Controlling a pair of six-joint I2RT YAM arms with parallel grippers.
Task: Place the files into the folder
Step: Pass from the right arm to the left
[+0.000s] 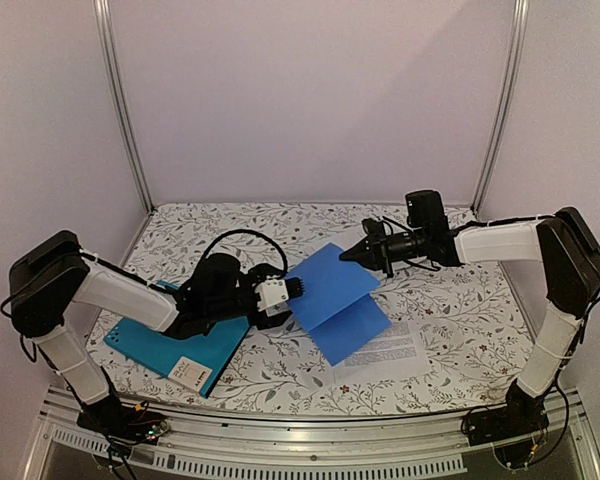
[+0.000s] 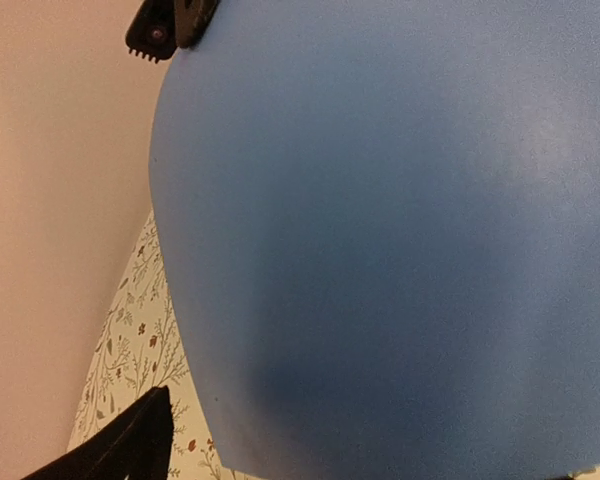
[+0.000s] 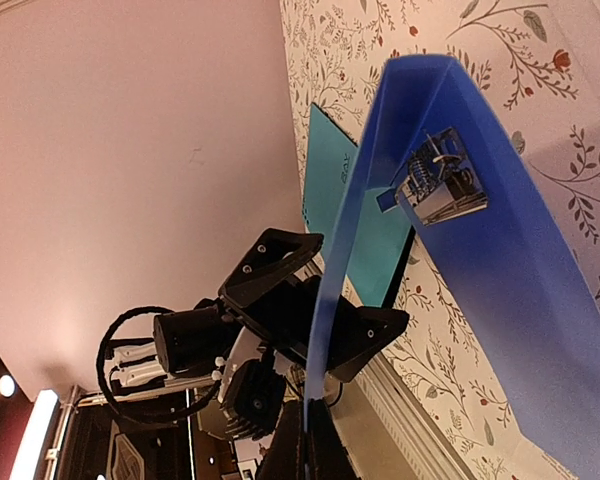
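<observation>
R tool (image 1: 347,256) clamps blue folder (image 1: 330,285) cover, prob opening it for files (image 1: 395,352) at its 5 o'clock; I read L tool (image 1: 298,288) agape astride edge.

A table (image 1: 460,310) sits under the left end effector (image 1: 298,290) and the right end effector (image 1: 346,255). Its cloth is white with grey leaves and tiny red flowers. Behind both end effectors stands a plain, pale wall (image 1: 310,100). More pale wall stands out past each of them at the sides. Shiny metal poles (image 1: 125,110) go up in the back corners. A metal rail (image 1: 310,445) runs along the near table edge, well in front of the end effectors. In the right wrist view, a bright light strip (image 3: 35,435) glows beyond the left end effector.
</observation>
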